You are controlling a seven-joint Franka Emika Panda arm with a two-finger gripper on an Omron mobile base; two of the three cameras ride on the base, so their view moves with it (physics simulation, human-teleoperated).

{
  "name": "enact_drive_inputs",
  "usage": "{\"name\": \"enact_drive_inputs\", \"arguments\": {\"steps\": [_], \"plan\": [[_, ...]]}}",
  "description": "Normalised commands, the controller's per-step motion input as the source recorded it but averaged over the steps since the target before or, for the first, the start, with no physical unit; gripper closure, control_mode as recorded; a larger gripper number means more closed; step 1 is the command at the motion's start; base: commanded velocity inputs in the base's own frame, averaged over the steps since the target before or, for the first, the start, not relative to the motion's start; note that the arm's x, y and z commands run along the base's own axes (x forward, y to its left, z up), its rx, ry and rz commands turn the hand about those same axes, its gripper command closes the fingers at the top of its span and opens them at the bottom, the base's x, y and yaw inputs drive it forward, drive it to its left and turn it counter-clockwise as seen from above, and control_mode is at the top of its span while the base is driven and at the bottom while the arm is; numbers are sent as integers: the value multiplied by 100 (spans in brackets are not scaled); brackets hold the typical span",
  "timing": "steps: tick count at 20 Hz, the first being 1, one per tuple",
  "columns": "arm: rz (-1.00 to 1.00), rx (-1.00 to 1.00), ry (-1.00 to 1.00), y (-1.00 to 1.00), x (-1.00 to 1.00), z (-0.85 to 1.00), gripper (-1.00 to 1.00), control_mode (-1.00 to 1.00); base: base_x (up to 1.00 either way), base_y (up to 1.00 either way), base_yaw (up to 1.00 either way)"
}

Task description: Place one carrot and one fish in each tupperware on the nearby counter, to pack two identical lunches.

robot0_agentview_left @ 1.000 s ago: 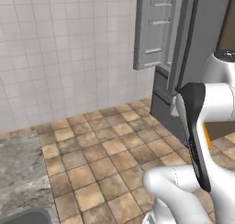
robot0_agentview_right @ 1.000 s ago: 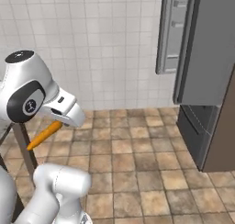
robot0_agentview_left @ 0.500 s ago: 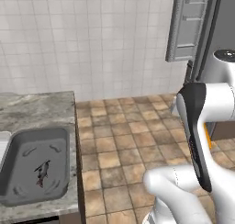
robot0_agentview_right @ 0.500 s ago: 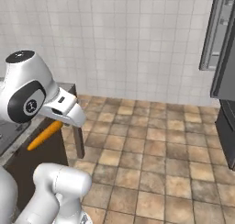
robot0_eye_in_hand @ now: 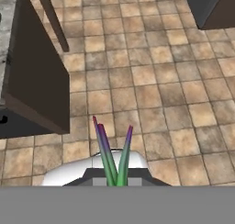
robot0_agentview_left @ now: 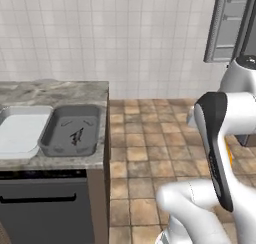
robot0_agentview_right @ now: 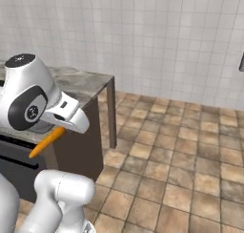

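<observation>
You have the gripper (robot0_agentview_right: pixel 53 132) closed on a carrot (robot0_agentview_right: pixel 46 141), which sticks out orange below the white hand at the left of the right base view; in the hand view its green and purple leaves (robot0_eye_in_hand: pixel 112 156) rise at the bottom centre over the tiled floor (robot0_eye_in_hand: pixel 151 81). Farther off, at the left of the left base view, the dark grey tupperware (robot0_agentview_left: pixel 71 130) sits on the counter (robot0_agentview_left: pixel 60 90) with a blackish fish (robot0_agentview_left: pixel 76 136) inside, and the pale tupperware (robot0_agentview_left: pixel 20 130) touches its left side.
</observation>
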Motion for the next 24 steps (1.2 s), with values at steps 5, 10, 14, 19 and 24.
{"name": "enact_drive_inputs", "arguments": {"steps": [5, 10, 14, 19, 24], "plan": [[0, 0, 0, 0, 0, 0, 100, 100, 10, 81, 2], [0, 0, 0, 0, 0, 0, 100, 100, 31, 99, 0], [0, 0, 0, 0, 0, 0, 100, 100, 36, 100, 0], [0, 0, 0, 0, 0, 0, 100, 100, 46, 97, 0], [0, 0, 0, 0, 0, 0, 100, 100, 46, 15, 0]]}}
